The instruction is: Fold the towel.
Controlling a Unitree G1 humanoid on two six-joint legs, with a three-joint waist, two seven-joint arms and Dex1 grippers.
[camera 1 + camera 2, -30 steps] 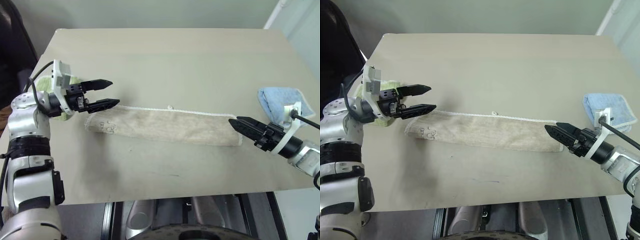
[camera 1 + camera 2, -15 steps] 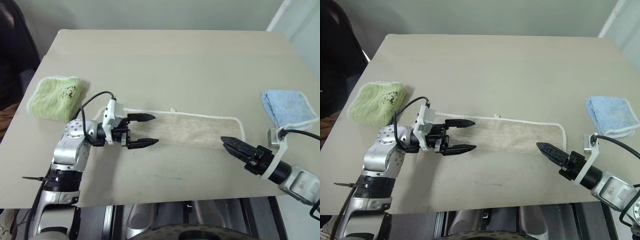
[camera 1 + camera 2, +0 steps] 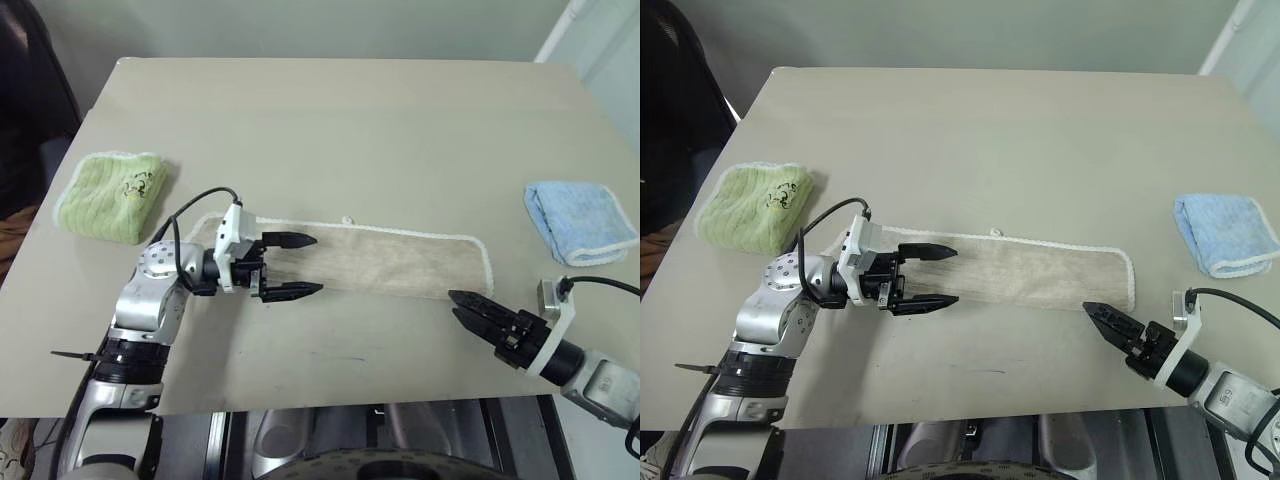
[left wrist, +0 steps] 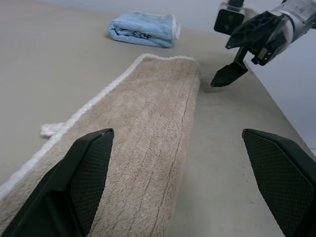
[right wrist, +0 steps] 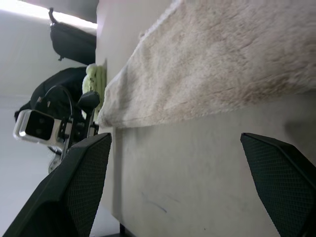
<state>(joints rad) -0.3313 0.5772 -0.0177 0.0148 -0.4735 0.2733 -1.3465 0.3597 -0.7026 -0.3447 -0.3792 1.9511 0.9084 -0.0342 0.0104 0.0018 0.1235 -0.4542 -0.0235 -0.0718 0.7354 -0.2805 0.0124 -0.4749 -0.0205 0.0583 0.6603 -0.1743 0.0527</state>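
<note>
Towel: the towel (image 3: 370,262) lies flat as a long narrow strip across the middle of the tabletop (image 3: 340,130), running left to right, white edging along its far side and right end, a small white loop on the far edge.
Left end effector: the left end effector (image 3: 298,265) hangs over the towel's left end, pointing along the strip toward the right; its two fingers are spread wide, one over the cloth, one just past the near edge. They do not touch the cloth.
Right end effector: the right end effector (image 3: 468,309) sits just off the towel's near right corner, over bare tabletop, tips aimed at that corner, apart from the cloth; its fingers stand spread, nothing between them.
Green towel: folded, near the left edge (image 3: 110,192), well apart from the strip.
Blue towel: folded, near the right edge (image 3: 578,220), beyond the strip's right end.
Open room: the far half of the tabletop is bare; a narrower bare band runs between the towel and the near edge.
</note>
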